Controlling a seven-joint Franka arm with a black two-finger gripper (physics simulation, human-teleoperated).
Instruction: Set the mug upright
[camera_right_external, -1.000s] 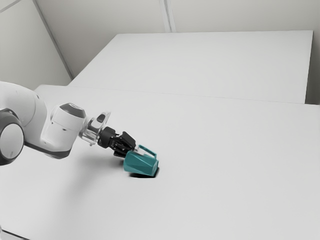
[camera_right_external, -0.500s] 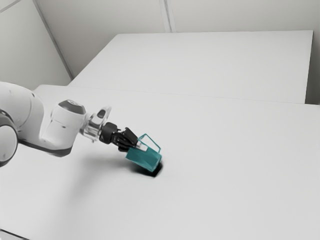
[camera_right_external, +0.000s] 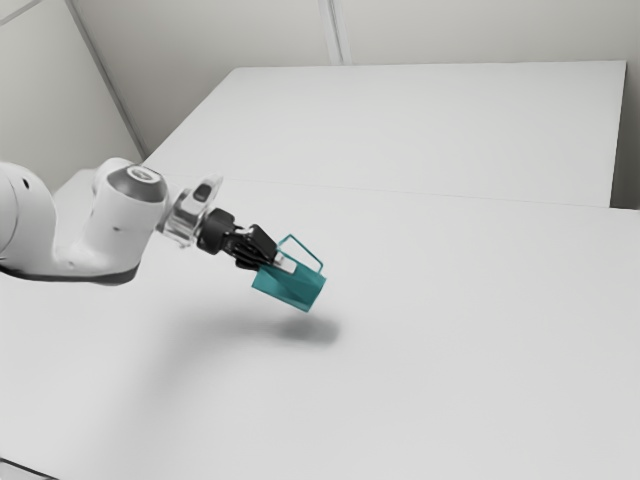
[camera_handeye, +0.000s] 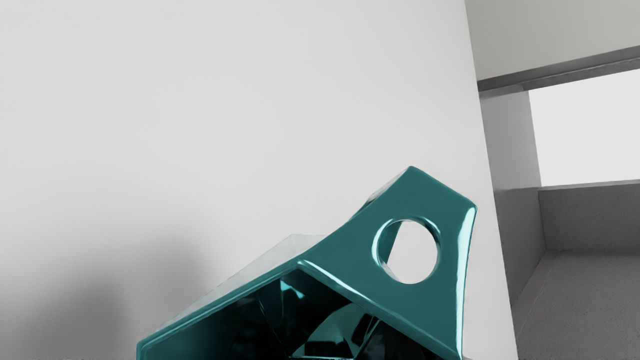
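- I have the mug (camera_right_external: 290, 287) in the air above the white desk (camera_right_external: 450, 350), well over toward the exterior view's left from the desk's far side.
- My hand (camera_right_external: 279, 262) is grasping the mug at its mouth end, and the mug's weight is off the desk.
- A pale fingertip (camera_right_external: 285, 264) lies against the teal wall of the mug, close to the rim.
- The mug is not upright: it tilts, with its mouth facing back toward my hand and its base pointing away and somewhat down, toward the exterior view's right.
- The handle (camera_handeye: 425, 200) is on the mug's upper side, and from the wrist view I can see straight through its round hole.
- That same view lets me look into the mouth, where the inside (camera_handeye: 240, 325) is dark and shiny.
- A soft shadow (camera_right_external: 308, 330) falls on the desk below the mug, with a gap between the two.
- The white arm (camera_right_external: 115, 230) reaches in from the exterior view's left and slopes down to the mug.
- Past the desk's edge, the wrist view gives me a bright opening (camera_handeye: 585, 130) in a grey wall (camera_handeye: 590, 220).
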